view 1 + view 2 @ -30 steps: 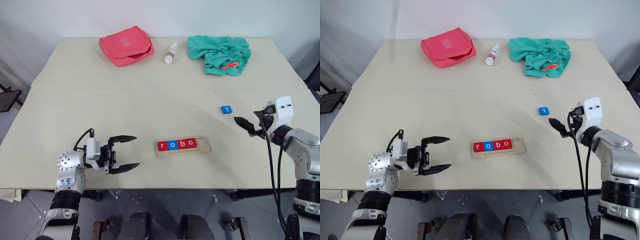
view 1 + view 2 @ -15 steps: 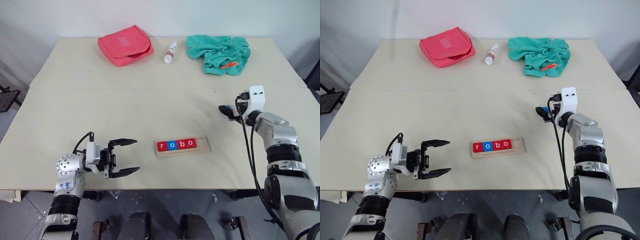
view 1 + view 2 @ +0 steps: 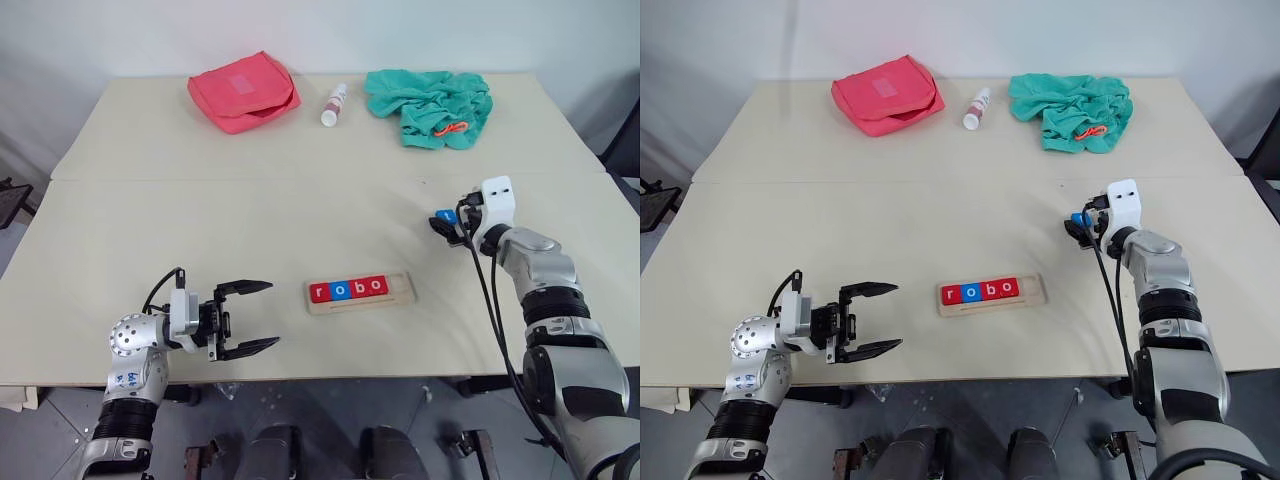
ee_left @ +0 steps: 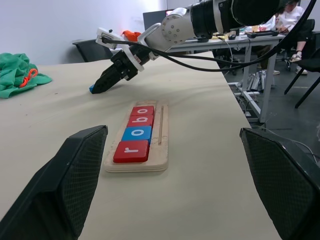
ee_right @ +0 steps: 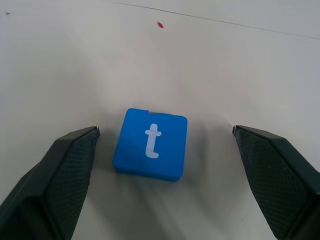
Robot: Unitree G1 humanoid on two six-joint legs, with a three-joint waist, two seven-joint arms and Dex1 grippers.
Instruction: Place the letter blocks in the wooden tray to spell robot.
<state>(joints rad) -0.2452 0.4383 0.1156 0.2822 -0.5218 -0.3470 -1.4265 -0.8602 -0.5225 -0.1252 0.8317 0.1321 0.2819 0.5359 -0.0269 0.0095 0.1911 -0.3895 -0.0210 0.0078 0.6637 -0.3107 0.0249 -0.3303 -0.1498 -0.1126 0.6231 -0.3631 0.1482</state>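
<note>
A pale wooden tray (image 3: 360,293) near the bench's front edge holds four tiles spelling "robo" (image 3: 348,289). The blue "t" tile (image 5: 151,144) lies flat toward the right edge.

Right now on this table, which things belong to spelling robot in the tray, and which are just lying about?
Belongs to the job:
wooden tray
four tiles in it reading r, o, b, o
blue t tile, loose on the table between the right gripper's open jaws

Just lying about:
red pouch
small white bottle
green cloth
</note>
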